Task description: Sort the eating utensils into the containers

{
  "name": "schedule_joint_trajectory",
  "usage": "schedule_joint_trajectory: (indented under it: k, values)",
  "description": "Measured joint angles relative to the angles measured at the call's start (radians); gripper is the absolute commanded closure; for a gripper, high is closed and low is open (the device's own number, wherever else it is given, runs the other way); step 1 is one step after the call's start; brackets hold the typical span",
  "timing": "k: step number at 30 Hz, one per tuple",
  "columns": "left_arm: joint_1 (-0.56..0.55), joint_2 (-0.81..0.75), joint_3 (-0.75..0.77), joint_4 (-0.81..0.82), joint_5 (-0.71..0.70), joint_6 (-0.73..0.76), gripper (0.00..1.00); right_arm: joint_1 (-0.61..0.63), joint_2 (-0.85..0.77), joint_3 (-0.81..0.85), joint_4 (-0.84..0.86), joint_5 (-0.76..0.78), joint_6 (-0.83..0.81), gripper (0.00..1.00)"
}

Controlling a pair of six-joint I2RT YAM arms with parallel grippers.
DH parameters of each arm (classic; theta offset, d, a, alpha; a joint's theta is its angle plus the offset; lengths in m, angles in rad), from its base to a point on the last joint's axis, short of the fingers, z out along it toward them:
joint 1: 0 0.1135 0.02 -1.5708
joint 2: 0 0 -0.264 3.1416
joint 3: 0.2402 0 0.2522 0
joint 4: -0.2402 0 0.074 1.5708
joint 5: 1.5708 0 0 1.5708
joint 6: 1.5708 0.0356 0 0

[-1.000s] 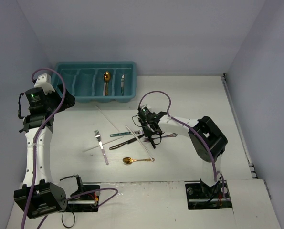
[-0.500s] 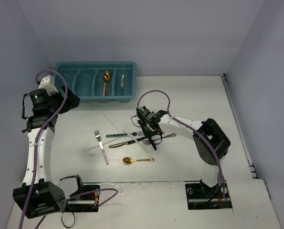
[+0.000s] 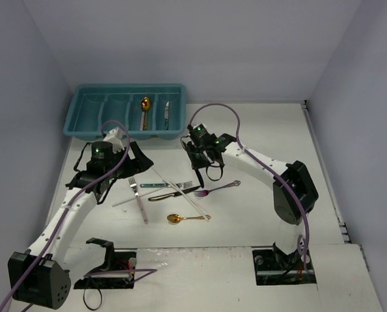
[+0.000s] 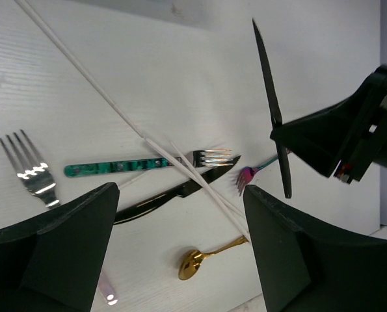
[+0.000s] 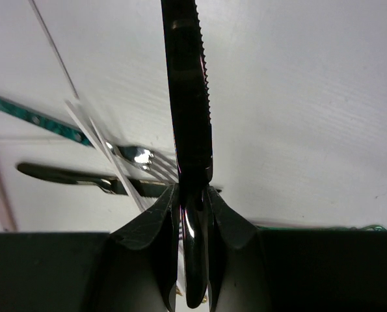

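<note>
swung in from the counter's left edge, the left pincer (image 3: 136,160) is held wide above the pile (image 3: 173,192). a black knife (image 5: 188,97) is gripped by the right pincer (image 5: 192,195) near the tray (image 3: 128,86). three pieces are sorted; most are left.

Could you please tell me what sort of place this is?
Probably a robotics test cell: plain wall panels enclose a white table, with the left arm and right arm bolted at its near edge and a teal cutlery tray on it.

A robot lab cell: plain pale walls (image 3: 180,45) enclose a white table (image 3: 278,123), with the cabled left arm (image 3: 61,216) and right arm (image 3: 261,161) bolted at its near edge.
</note>
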State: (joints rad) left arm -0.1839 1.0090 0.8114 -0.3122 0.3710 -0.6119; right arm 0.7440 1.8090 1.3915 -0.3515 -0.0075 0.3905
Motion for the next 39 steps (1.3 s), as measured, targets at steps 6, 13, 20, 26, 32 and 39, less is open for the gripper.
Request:
schedule_joint_trajectory:
  k: [6, 13, 20, 26, 32, 39]
  values:
    - [-0.133, -0.002, -0.065, 0.096, -0.046, -0.109, 0.25, -0.069, 0.015, 0.131, -0.002, -0.057, 0.110, 1.00]
    - [-0.255, 0.014, -0.068, 0.263, -0.091, -0.167, 0.25, -0.069, 0.060, 0.188, 0.000, -0.124, 0.218, 1.00]
    - [-0.291, 0.105, -0.053, 0.311, -0.111, -0.170, 0.28, -0.044, 0.104, 0.226, -0.011, -0.167, 0.273, 1.00]
    - [-0.310, 0.145, -0.051, 0.315, -0.109, -0.169, 0.29, -0.031, 0.109, 0.252, -0.007, -0.196, 0.296, 1.00]
    - [-0.313, 0.166, -0.040, 0.336, -0.111, -0.166, 0.37, -0.029, 0.112, 0.258, -0.006, -0.228, 0.311, 1.00]
    - [-0.313, 0.199, -0.031, 0.363, -0.110, -0.183, 0.51, -0.029, 0.114, 0.265, -0.005, -0.268, 0.335, 1.00]
